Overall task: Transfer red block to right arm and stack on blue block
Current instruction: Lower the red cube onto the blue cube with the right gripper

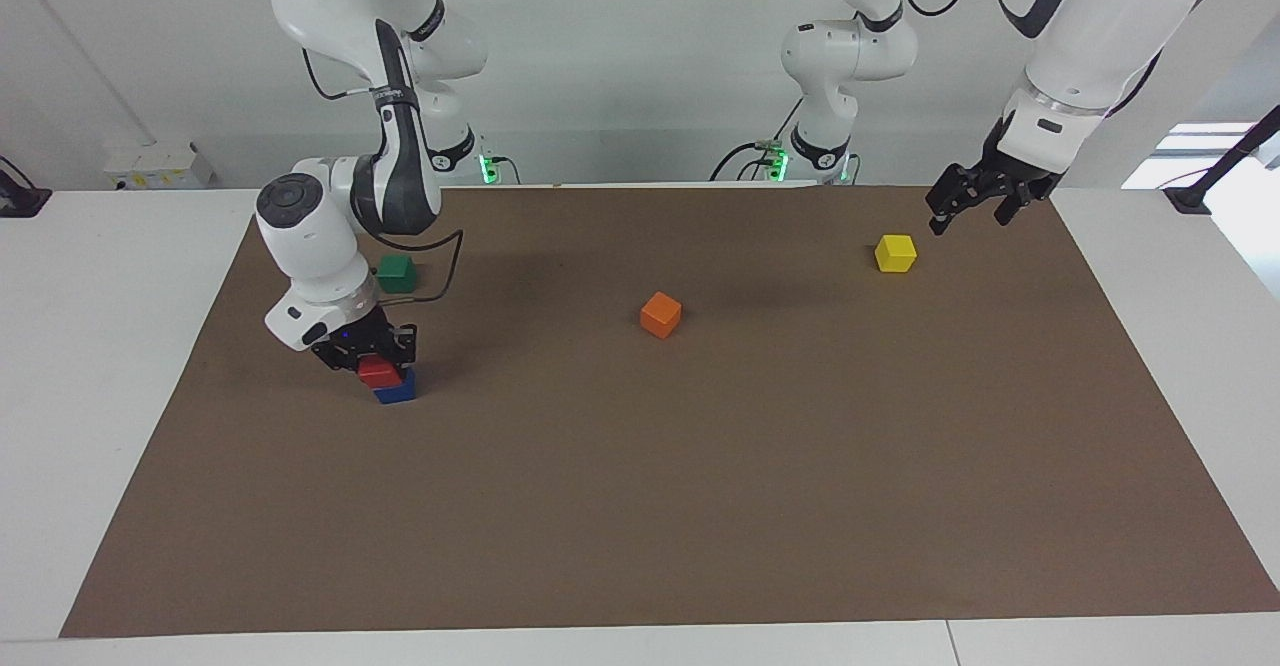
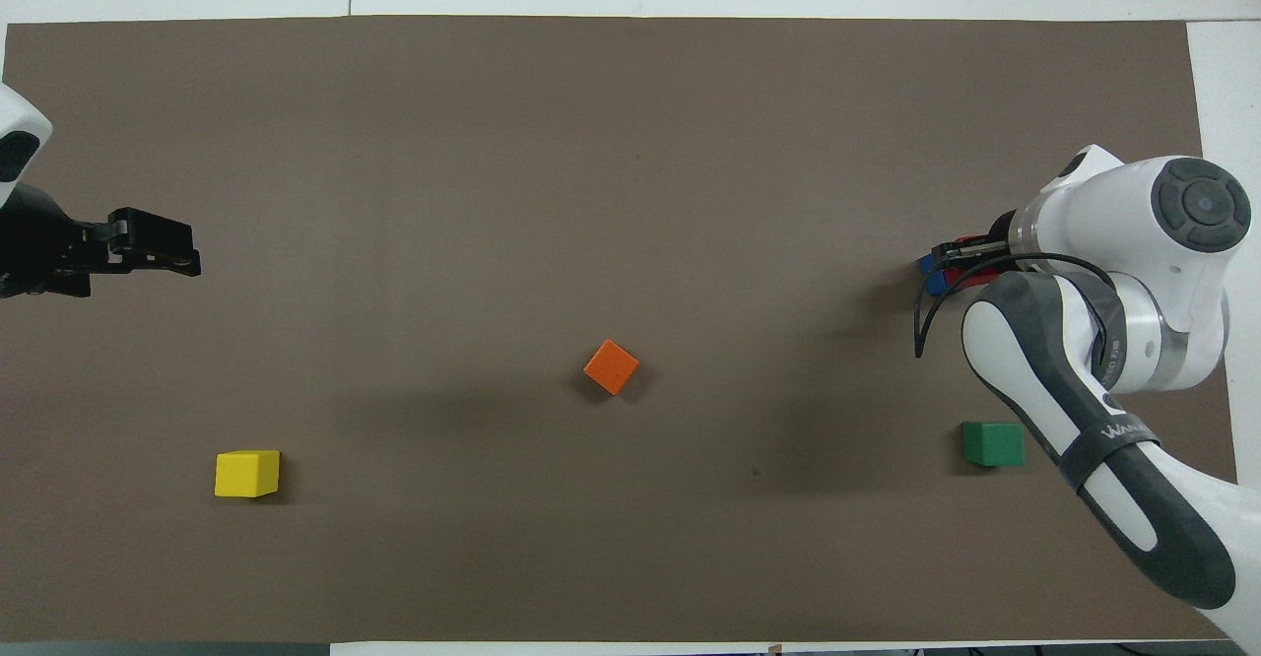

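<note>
My right end effector [image 1: 375,354] is down at the right arm's end of the brown mat-covered surface [image 1: 700,506], fingers opening around the small bright red cube [image 1: 380,373]. The red cube sits on top of the small deep blue cube [image 1: 396,392], faces touching as far as the facing view shows, slightly offset toward the right arm's end. The overhead view shows only slivers of red and blue [image 2: 932,274] poking out from under my wrist, so alignment can't be checked from there.

Handling judgement: the red cube looks rigid, light, plain-faced, likely wood or plastic. No give, not fragile, and the smooth faces could slip if the pinch is loose. Best hold is two parallel side faces, mid-height, fingers square to the faces, which is about where I had it. It is small, so the stack will topple easily if nudged sideways. Release should be a straight opening, then a straight lift, no drag.

My left end effector [image 1: 975,201] hangs in the air over the left arm's end of the surface, near the small yellow cube [image 1: 896,253] but apart from it, fingers spread with nothing between them; that arm waits.

Small orange cube [image 1: 661,314] lies mid-surface, and the small green cube [image 1: 396,273] is nearer the robots than the stack. Both are well apart from it.

Stacking looks nearly done; release under way.
</note>
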Tool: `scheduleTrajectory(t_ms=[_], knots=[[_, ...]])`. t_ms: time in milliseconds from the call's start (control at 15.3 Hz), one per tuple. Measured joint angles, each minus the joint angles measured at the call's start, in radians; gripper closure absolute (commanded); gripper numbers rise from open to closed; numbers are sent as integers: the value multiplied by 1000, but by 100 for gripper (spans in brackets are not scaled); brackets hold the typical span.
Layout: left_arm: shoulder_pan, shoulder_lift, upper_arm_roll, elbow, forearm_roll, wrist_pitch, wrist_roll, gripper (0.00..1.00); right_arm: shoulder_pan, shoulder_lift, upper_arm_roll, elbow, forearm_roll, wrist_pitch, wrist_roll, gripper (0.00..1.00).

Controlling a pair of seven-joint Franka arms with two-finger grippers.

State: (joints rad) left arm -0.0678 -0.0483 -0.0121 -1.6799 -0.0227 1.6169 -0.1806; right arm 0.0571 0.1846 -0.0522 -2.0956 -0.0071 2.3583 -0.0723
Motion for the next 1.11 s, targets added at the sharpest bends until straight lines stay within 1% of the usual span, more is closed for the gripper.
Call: scheduleTrajectory(t_ms=[785,915,1111], knots=[[0,0,0,0,0,0,0,0,1,0,1,-3,0,-1,0,0],[0,0,0,0,0,0,0,0,1,-1,2,16,0,-27,0,0],[0,0,0,0,0,0,0,0,1,-8,2,81,0,-116,0,0]])
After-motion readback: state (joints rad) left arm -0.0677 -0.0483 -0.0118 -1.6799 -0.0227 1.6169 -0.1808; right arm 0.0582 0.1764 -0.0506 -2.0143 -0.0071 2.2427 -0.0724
